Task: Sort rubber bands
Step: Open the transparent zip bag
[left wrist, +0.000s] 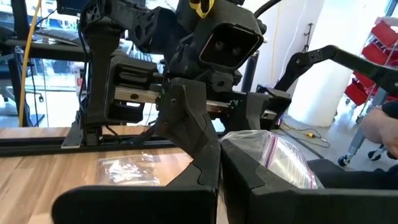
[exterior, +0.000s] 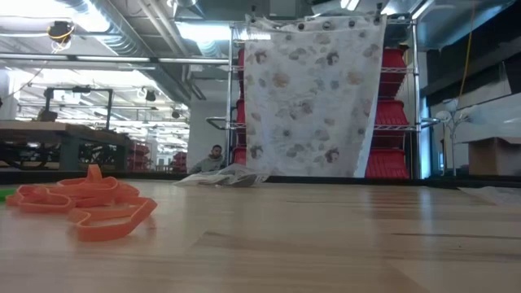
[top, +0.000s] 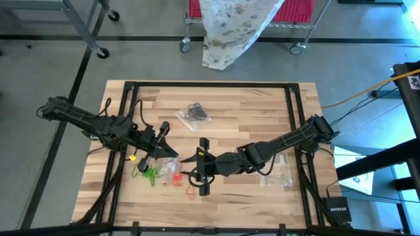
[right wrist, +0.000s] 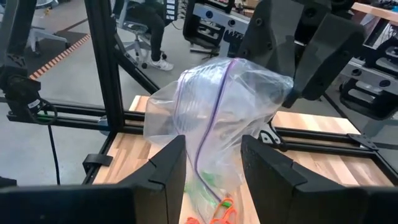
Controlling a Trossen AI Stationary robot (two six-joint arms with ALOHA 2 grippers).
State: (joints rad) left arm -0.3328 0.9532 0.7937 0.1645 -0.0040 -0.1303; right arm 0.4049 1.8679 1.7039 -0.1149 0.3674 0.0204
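A clear zip bag (right wrist: 211,106) with a purple closing strip hangs in the air over the middle of the table, and my left gripper (right wrist: 291,78) is shut on it. My right gripper (right wrist: 214,168) faces it from the table's right. Its fingers stand apart with the bag's lower part between them. Loose rubber bands lie on the wood below: green ones (top: 147,172) and orange ones (top: 178,177), the orange ones (exterior: 85,207) close in the low view. In the left wrist view the bag (left wrist: 280,155) shows beside my shut left gripper (left wrist: 219,180). My left gripper pinches the bag's upper edge (right wrist: 281,87) near the purple strip, with its fingers level and coming from the table's left. The bag hangs puffed out below them. My right gripper has the bag between its fingers (right wrist: 171,165), but I cannot tell whether they touch it.
A clear bag with black bands (top: 193,115) lies toward the far edge, and another clear bag (top: 279,172) lies under the right arm. The black frame rails (top: 292,111) run along the table. Beyond the far edge stands a wire cart draped with patterned cloth (exterior: 313,98).
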